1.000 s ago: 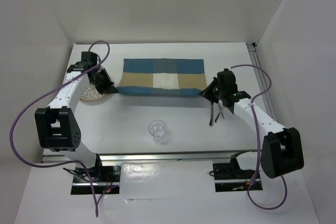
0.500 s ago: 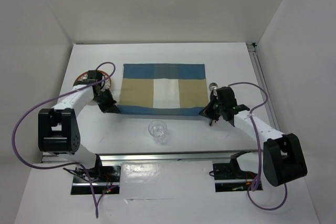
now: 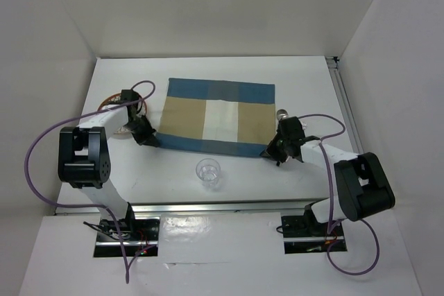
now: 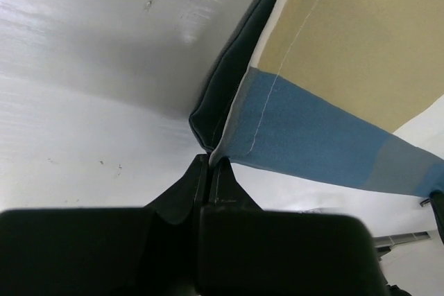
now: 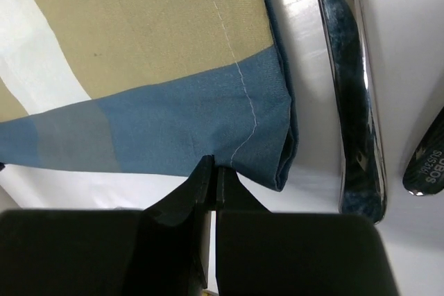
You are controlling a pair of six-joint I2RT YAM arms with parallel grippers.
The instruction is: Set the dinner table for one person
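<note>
A blue, tan and white striped placemat [image 3: 215, 117] lies spread on the white dinner table [image 3: 173, 178]. My left gripper [image 3: 148, 138] is shut on its near left corner. In the left wrist view the cloth corner [image 4: 236, 136] is pinched between the closed tips of that gripper [image 4: 210, 162]. My right gripper [image 3: 272, 150] is shut on the near right hem. The right wrist view shows this gripper [image 5: 214, 166] nipping the blue border [image 5: 208, 123], whose corner is folded under.
A clear glass [image 3: 208, 171] stands in front of the placemat, near the table's front edge. A brown-rimmed plate [image 3: 108, 100] is mostly hidden under the left arm. Shiny cutlery [image 5: 354, 102] lies just right of the placemat, with a spoon bowl [image 3: 282, 114] showing.
Both grippers have drawn the placemat's near edge toward the front of the table, lowering it from the air toward the table top. The right arm now covers most of the cutlery.
</note>
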